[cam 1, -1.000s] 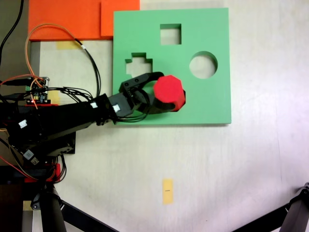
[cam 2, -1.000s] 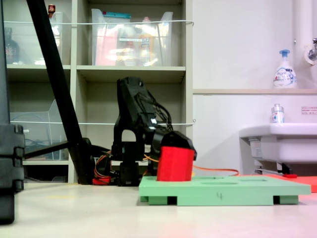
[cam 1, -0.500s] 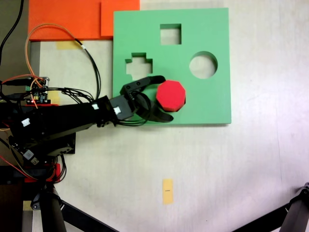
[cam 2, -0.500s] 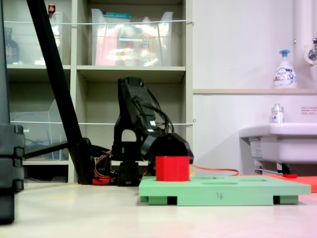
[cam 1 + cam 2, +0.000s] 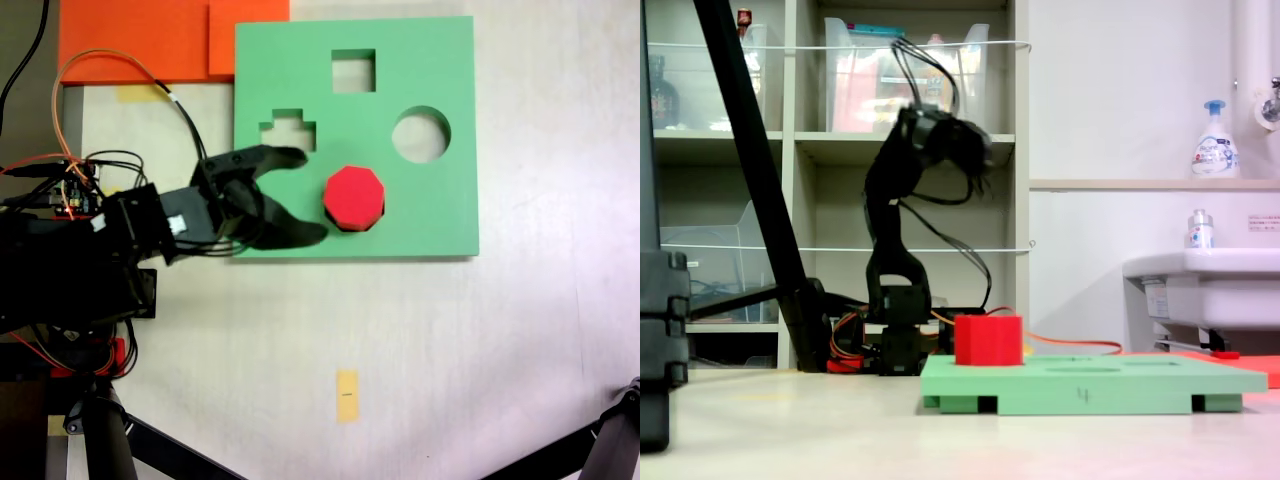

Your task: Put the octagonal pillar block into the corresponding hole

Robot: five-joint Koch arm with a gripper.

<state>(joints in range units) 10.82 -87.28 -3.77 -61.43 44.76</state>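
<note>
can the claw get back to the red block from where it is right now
Probably yes. The claw is open and raised clear of the green board, and nothing stands between it and the red block, which sits upright in its hole.

The octagonal pillar block (image 5: 353,197) sat in the foam board (image 5: 440,210) (below the round cutout (image 5: 421,134)), with the gripper (image 5: 300,195) at the first exterior view's left.

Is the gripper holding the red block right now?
No. In the first exterior view the gripper is open and clear of the red block, which sits in the green board.
</note>
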